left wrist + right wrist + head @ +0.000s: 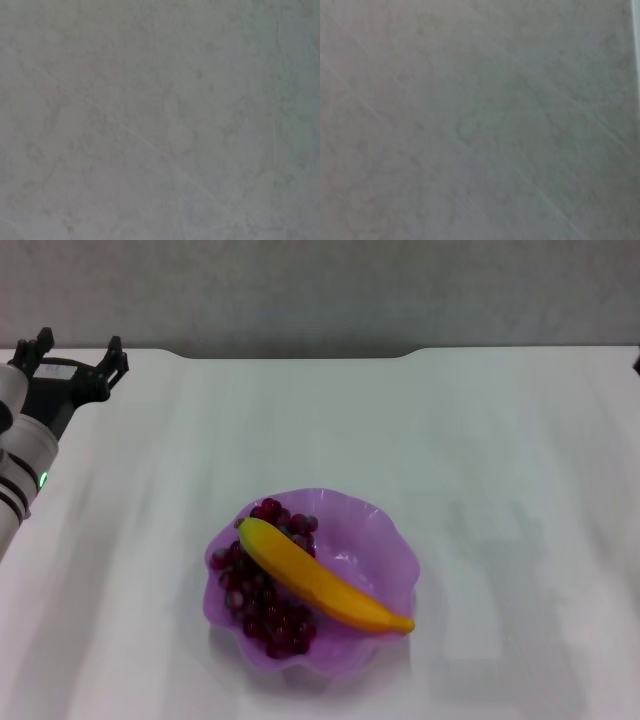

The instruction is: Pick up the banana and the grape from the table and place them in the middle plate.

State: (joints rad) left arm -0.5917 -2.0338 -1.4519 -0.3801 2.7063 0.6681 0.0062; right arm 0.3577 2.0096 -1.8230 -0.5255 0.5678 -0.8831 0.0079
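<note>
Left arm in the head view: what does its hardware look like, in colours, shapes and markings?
The left arm has glossy white rounded segments split by black bands, with a small green indicator light near one joint. Its wrist section is matte black, ending in the black pronged left claw. The right arm is almost wholly outside the view.

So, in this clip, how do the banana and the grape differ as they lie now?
The banana is one smooth yellow-orange curved piece; the grape is a bunch of many small dark red-purple balls. The banana lies on top, slanting across the dish, while the grape lies under it, partly hidden. The banana's tip reaches past the rim; the grape stays inside. Both rest in the middle plate, with no gripper touching them.
</note>
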